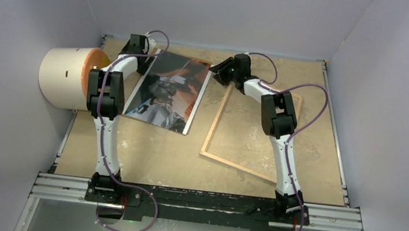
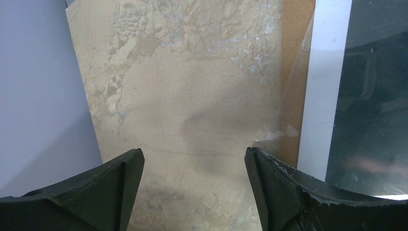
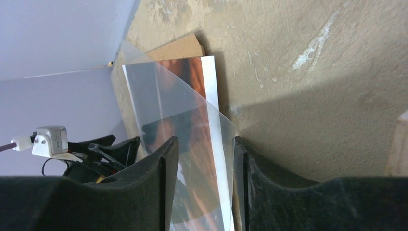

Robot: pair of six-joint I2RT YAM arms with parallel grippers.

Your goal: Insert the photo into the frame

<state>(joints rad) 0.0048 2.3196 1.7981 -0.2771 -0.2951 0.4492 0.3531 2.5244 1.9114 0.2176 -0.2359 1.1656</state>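
Note:
The photo (image 1: pixel 167 91), a dark print with reddish-orange tones and a white border, lies face up at the far left on a brown board. The frame (image 1: pixel 237 166) lies to its right, wood-brown side up. My right gripper (image 1: pixel 215 68) is at the photo's far right corner. In the right wrist view it (image 3: pixel 206 144) stands partly open, with the photo's (image 3: pixel 192 77) white edge and a clear sheet (image 3: pixel 159 96) in the gap. My left gripper (image 1: pixel 140 50) hovers at the photo's far left corner. In its own view it (image 2: pixel 195 154) is wide open over bare table, with the photo (image 2: pixel 375 96) just to its right.
A white cylinder with an orange face (image 1: pixel 67 76) lies against the left wall. The brown backing board (image 2: pixel 291 72) pokes out under the photo. Grey walls close in the table (image 1: pixel 151 156) on three sides, and a metal rail (image 1: pixel 198 199) runs along the near edge.

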